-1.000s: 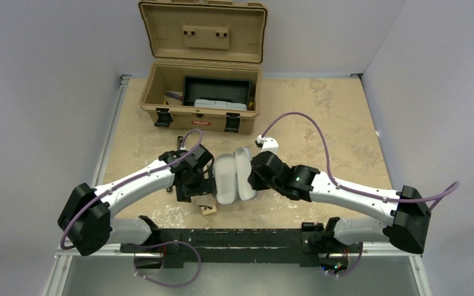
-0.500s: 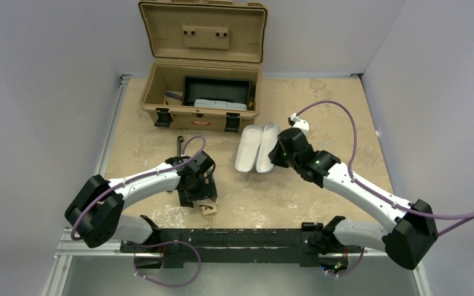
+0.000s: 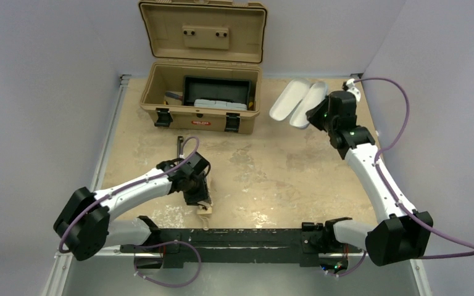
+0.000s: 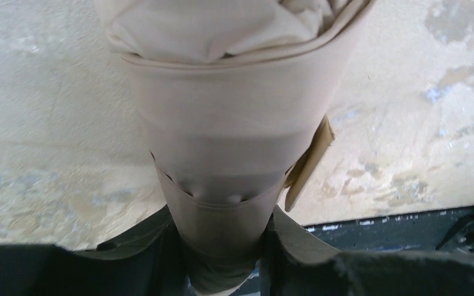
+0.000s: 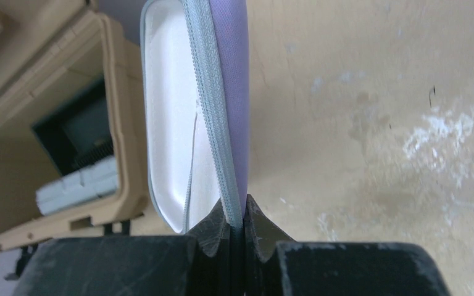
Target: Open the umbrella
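Umbrella (image 4: pixel 222 123) fabric, cream-tan and folded in on itself (a small tab (image 4: pixel 308 160) stuck out on one side), filled the left wrist view. The left tool (image 4: pixel 222 250) was clamped around its narrower end at the near-left part of the counter (image 3: pixel 284 166), close to the black rail (image 3: pixel 234 237) by the arms' bases. Well apart from it, at the far right, the right tool (image 5: pixel 236 217) had its fingers pinched tight on the zip edge of an opened lavender case (image 5: pixel 179 123) with a white lining, just beside the tan toolbox (image 3: pixel 200 102), whose lid stood up.
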### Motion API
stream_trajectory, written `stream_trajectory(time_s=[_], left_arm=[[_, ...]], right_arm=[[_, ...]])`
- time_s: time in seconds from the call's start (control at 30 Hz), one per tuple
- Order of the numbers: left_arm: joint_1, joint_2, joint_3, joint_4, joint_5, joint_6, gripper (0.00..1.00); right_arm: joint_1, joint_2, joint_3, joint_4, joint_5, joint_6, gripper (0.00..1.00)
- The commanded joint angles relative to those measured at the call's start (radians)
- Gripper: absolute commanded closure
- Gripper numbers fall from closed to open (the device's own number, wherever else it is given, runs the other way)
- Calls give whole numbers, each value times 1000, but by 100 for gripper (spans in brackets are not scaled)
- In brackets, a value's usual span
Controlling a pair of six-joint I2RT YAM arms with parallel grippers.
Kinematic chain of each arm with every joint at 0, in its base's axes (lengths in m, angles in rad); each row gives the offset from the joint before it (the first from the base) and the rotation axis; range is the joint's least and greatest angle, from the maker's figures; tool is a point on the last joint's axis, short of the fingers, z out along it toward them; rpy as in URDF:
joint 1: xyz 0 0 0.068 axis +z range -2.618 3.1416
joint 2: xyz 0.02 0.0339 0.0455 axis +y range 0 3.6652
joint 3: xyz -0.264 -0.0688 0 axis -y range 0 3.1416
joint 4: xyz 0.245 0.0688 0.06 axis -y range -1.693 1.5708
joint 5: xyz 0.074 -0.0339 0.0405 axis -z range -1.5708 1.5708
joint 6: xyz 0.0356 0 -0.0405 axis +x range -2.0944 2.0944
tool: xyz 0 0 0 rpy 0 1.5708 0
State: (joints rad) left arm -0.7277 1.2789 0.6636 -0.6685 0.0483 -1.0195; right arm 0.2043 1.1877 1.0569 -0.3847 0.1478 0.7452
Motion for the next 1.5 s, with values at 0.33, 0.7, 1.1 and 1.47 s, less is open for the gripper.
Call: stream_trajectory(time_s=[0.33, 0.7, 1.1, 1.47], left_arm=[[1, -437, 212, -382, -42, 152, 100], [-1, -496, 313, -467, 20, 216, 100], [0, -481, 398, -513, 42, 273, 100], [1, -469, 439, -357, 271, 298, 100]], right_arm=[[-148, 78, 69, 138, -92, 65, 100], [-149, 127, -88, 284, -109, 190, 100], [-149, 163, -175, 319, -176, 183, 1], [-83, 68, -164, 237, -455, 29, 1]])
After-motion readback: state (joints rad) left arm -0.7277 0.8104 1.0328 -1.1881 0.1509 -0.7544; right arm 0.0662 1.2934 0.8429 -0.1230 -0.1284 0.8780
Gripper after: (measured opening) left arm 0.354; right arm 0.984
